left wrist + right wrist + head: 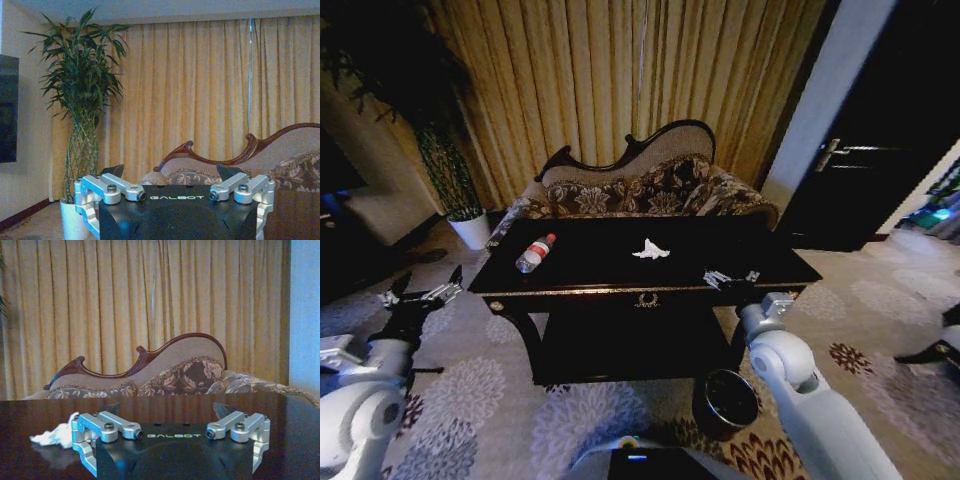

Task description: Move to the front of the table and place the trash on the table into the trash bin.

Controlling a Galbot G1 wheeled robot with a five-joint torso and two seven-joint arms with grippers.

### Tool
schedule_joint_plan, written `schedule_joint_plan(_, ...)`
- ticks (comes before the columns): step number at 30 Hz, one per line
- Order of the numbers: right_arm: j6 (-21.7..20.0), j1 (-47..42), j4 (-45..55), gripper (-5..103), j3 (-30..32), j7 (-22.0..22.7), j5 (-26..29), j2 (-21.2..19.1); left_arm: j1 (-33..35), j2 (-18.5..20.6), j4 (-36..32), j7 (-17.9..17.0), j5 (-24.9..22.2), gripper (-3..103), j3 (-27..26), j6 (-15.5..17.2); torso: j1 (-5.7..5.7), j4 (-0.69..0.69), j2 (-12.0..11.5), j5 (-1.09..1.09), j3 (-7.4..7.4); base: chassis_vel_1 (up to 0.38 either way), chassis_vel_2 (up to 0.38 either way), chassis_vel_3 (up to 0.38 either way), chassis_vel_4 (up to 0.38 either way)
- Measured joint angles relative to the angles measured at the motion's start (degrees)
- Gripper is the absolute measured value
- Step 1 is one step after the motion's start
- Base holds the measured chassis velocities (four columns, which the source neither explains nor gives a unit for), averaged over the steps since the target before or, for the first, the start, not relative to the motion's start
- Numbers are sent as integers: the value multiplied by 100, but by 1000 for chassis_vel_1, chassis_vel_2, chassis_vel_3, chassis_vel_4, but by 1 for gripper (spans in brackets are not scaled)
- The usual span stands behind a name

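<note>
Nearest, the trash bin (725, 402) stands on the carpet by the table's (570, 290) front right leg. The right gripper (730, 280) hovers at the table's front right edge, jaws spread and empty; the left gripper (423, 292), also spread, hangs off the left end. Farther on lie the tissue (651, 250) mid-table and the bottle (534, 253) toward the left. The approach looks finished; picking seems next, probably reaching the right gripper forward to the tissue

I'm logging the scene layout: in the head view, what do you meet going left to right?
Left gripper → white plant pot → bottle → tissue → right gripper → dark door.
</note>
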Motion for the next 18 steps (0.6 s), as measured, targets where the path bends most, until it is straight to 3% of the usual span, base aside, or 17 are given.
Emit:
schedule_joint_plan(13, 100, -9, -6, 100, -137, 2, 33, -68, 46, -69, -58, 11, 0, 100, -22, -37, 4, 0, -2, 0, 2, -121, 108, 108, -124)
schedule_joint_plan(18, -81, 62, 81, 100, -267, 11, 467, -322, 83, -87, -92, 13, -30, 100, -98, -119, -5, 0, 4, 0, -2, 0, 0, 0, 0)
